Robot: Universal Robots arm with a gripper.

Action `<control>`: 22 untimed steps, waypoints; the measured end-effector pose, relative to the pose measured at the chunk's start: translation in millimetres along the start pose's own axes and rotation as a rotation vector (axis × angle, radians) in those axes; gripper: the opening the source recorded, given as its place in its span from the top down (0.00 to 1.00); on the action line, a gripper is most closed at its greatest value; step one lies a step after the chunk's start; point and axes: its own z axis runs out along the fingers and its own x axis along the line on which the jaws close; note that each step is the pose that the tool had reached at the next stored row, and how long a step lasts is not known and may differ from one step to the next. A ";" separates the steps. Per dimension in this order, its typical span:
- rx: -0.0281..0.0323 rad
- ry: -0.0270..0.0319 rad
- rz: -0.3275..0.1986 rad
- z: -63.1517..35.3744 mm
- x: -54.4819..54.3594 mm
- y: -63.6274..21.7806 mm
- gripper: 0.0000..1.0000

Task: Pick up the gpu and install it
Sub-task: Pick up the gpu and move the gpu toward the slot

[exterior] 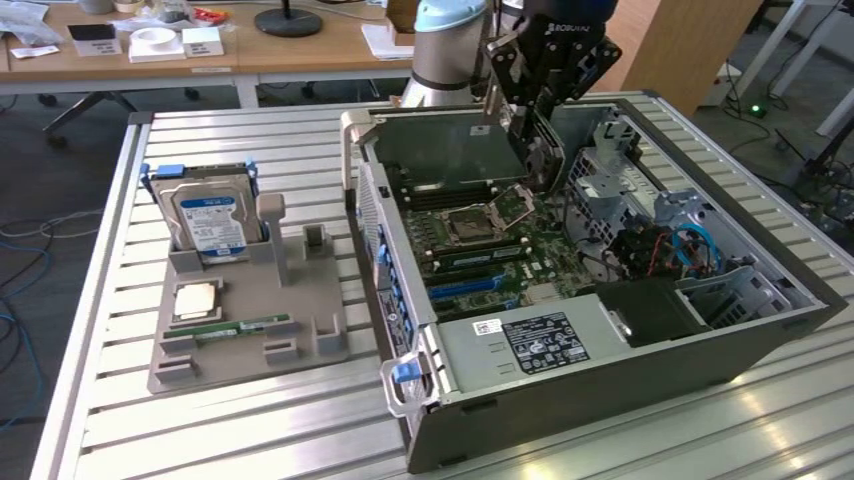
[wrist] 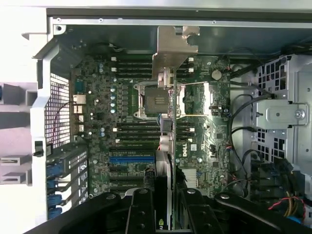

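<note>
gripper (wrist: 166,214) closed partway, both fingers (wrist: 141,209) clamped on the flat faces of the gpu (wrist: 166,141), so the card is held, not loose. the card hangs on edge with its connector side facing the motherboard (exterior: 494,250), likely so it can go down into a slot once turned. the silvery bracket (wrist: 173,46) sits at the far end near the case wall, which is not where a bracket would fasten. in the exterior view the arm stands over the open computer case (exterior: 601,400), laid on its side on the slatted table (exterior: 200,430) so the board faces up and is reachable from above. the gpu looks above the board, not seated; its edge crosses the cpu socket (wrist: 146,100), with the blue slot (wrist: 127,160) off to one side. the hard drive (exterior: 214,220) stands in the grey parts holder (exterior: 240,340), well apart from the case, untouched
</note>
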 end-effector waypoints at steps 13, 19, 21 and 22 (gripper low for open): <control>-0.0001 -0.0001 0.000 0.8 -26.8 0.8 0.74; -0.0001 -0.0001 0.000 1.5 -51.3 1.5 0.74; -0.0002 -0.0001 0.000 1.8 -59.9 1.8 0.74; -0.0001 -0.0001 0.000 1.9 -63.8 1.9 0.74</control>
